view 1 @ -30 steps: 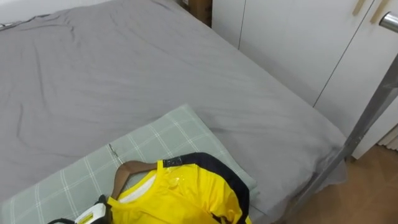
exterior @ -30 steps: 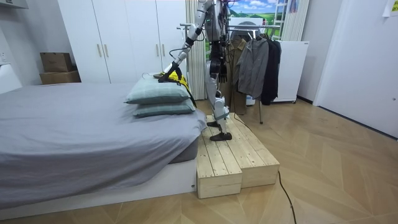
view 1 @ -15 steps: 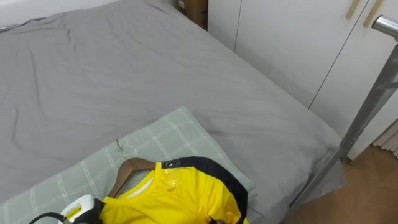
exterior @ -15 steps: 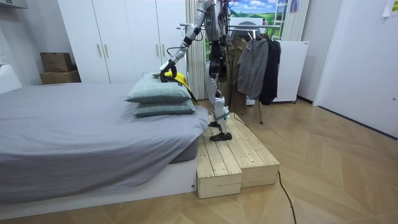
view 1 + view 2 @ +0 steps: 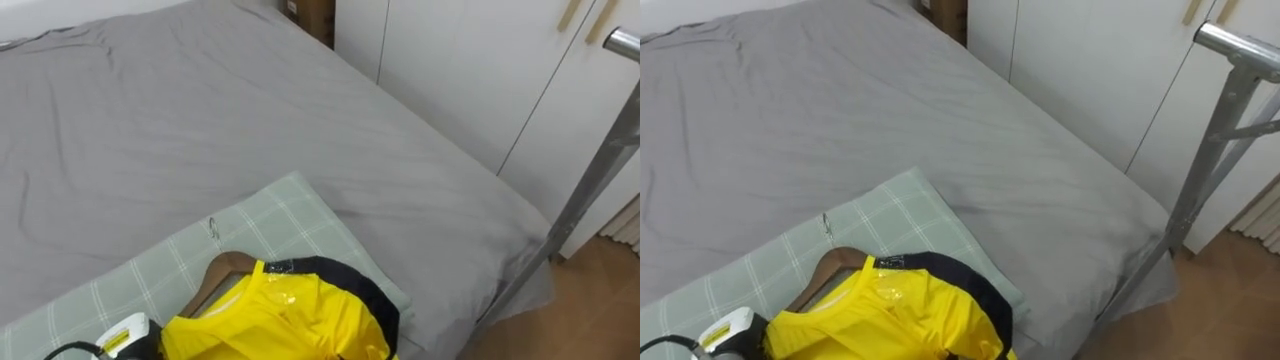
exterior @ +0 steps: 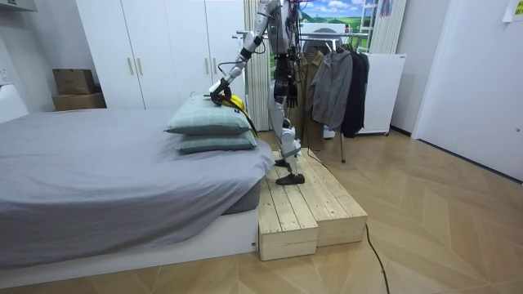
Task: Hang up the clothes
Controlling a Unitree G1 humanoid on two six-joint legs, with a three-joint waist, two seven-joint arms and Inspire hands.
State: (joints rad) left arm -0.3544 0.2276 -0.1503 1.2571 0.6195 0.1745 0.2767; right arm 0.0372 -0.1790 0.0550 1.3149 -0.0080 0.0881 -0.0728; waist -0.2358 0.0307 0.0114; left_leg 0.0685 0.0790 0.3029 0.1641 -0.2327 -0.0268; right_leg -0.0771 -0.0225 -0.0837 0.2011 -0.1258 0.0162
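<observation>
A yellow shirt [image 5: 290, 320] with a dark shoulder and sleeve band lies on a wooden hanger [image 5: 225, 268] on top of a green checked pillow [image 5: 270, 215]. The hanger's metal hook [image 5: 213, 225] points toward the far side of the pillow. My left hand [image 5: 140, 342] sits at the shirt's near left edge, at the bottom of the eye views, with its fingers hidden by the cloth. In the room view I stand on a wooden platform [image 6: 306, 208] beside the bed, my left arm stretched out to the shirt [image 6: 233, 101] on the stacked pillows.
The grey bed [image 5: 200, 100] spreads out beyond the pillow. A metal rack pole [image 5: 590, 190] rises at the right, in front of white wardrobe doors [image 5: 450, 70]. In the room view a clothes rack with hung jackets [image 6: 331, 82] stands behind me.
The hanger and its hook have slid to the right and farther across the pillow, and the shirt's collar has bunched up. In the room view my left hand has stayed about where it was.
</observation>
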